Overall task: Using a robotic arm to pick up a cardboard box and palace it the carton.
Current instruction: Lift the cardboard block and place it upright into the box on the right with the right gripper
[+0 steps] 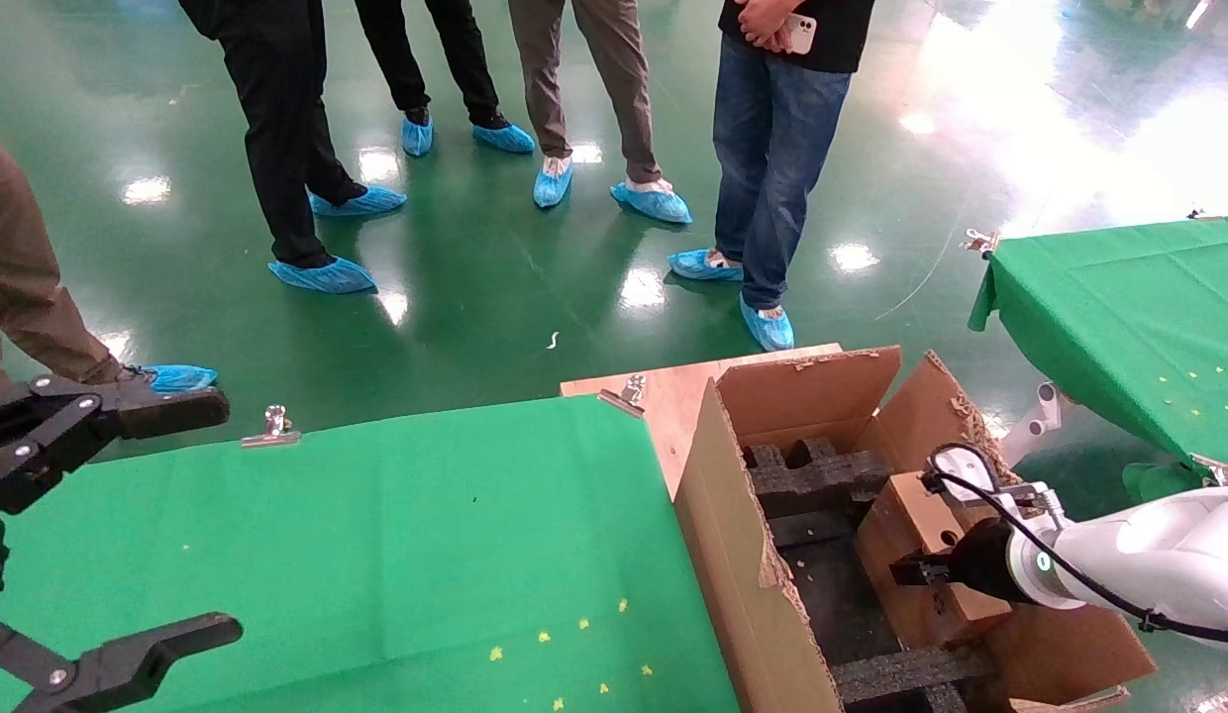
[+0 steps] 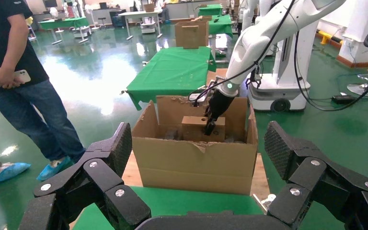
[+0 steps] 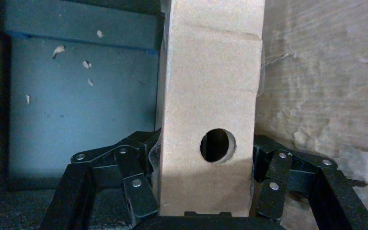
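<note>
The small brown cardboard box [image 1: 906, 520] with a round hole is inside the large torn-flapped carton [image 1: 733, 525], close to its right wall and among black foam inserts [image 1: 817, 475]. My right gripper [image 1: 919, 569], on the white robotic arm [image 1: 1159, 555], is shut on the box's two sides. The right wrist view shows the box [image 3: 211, 86] upright between the fingers [image 3: 139, 167]. The left wrist view shows the carton [image 2: 196, 163], the box [image 2: 195, 125] and the right gripper [image 2: 211, 122]. My left gripper [image 1: 178, 520] is open and empty over the green table.
The green cloth table [image 1: 376, 555] lies left of the carton, with metal clips [image 1: 274, 426] on its far edge. A wooden board [image 1: 673, 391] lies beside the carton. Several people stand on the green floor beyond. A second green table [image 1: 1129, 317] stands at right.
</note>
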